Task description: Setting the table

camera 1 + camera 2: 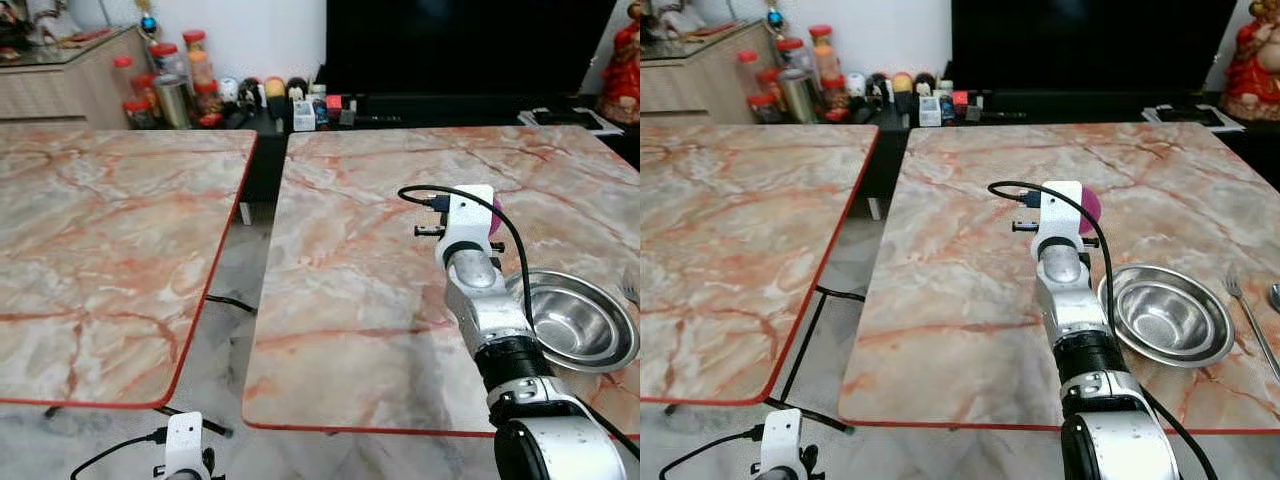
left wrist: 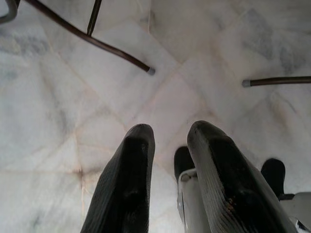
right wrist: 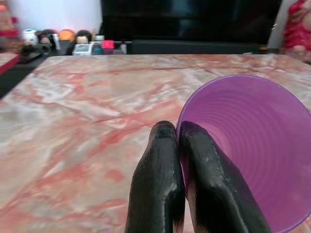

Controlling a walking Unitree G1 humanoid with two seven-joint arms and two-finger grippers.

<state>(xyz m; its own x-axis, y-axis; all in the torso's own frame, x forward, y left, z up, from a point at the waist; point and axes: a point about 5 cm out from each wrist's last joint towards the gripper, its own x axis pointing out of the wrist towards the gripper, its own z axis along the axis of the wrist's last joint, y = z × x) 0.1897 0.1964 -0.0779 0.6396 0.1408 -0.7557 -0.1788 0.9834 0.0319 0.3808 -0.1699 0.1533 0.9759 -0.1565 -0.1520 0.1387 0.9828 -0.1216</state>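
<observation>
A dark TV screen (image 1: 470, 45) spans the upper middle of the frame above a black console (image 1: 420, 108). In the upper left stand red-lidded jars (image 1: 160, 75) beside a wooden cabinet (image 1: 60, 85), with small figurines (image 1: 265, 92) (details too small to tell). A red statue (image 1: 622, 65) sits upper right. Pale marble floor (image 1: 225, 330) shows lower centre.

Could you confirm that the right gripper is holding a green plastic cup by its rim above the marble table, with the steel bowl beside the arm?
Not quite: the cup is purple, not green, as the right wrist view shows. The right gripper does pinch its rim above the marble table, with the round steel bowl beside the arm.
</observation>
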